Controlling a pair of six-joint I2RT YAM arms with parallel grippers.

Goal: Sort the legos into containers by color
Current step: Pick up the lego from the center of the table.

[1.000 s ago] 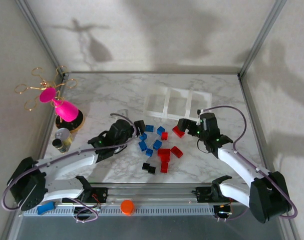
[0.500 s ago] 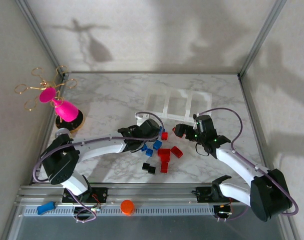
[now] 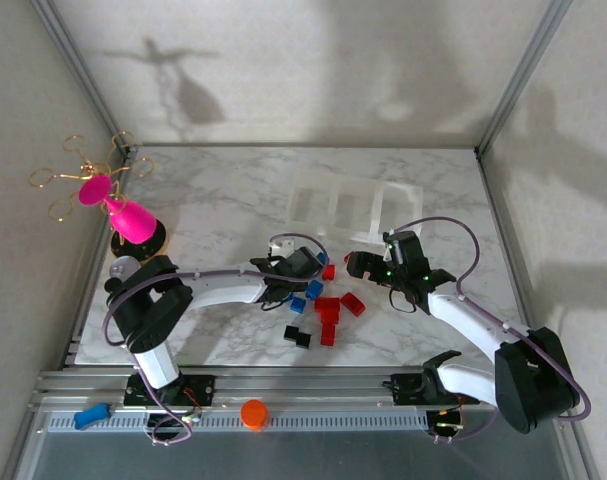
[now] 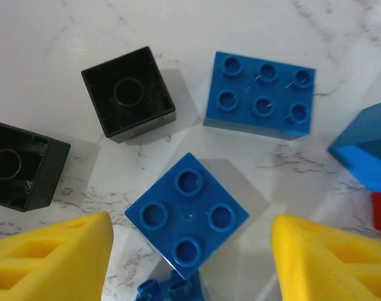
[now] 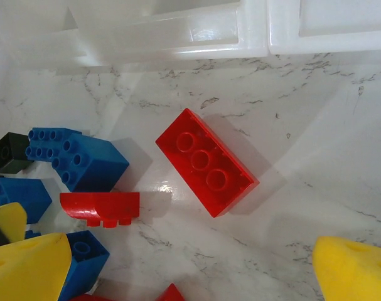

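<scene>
Since a second ago our left arm (image 3: 223,290) has swung from the left edge of the pile right in among the blue bricks, while the right arm (image 3: 473,320) has edged a little leftward. Nearest us on the surface (image 3: 213,190), the legos (image 3: 328,308) lie loose: a black pair (image 3: 297,336) at the near side, a red cluster beyond it, and blue ones to the left of that. The left jaws stand released, straddling a blue four-stud brick (image 4: 187,213) with a gap on each side; they grip nothing. A blue six-stud brick (image 4: 260,94) lies just beside it. The right jaws are spread wide and hold nothing, with a red brick (image 5: 207,162) lying flat on the marble ahead of them. Farthest off, the containers (image 3: 332,205) sit in a row, near that red brick; we can make out no brick inside them. We judge the sorting barely begun: every brick we see is on the surface, and all three colours are left to bin.
</scene>
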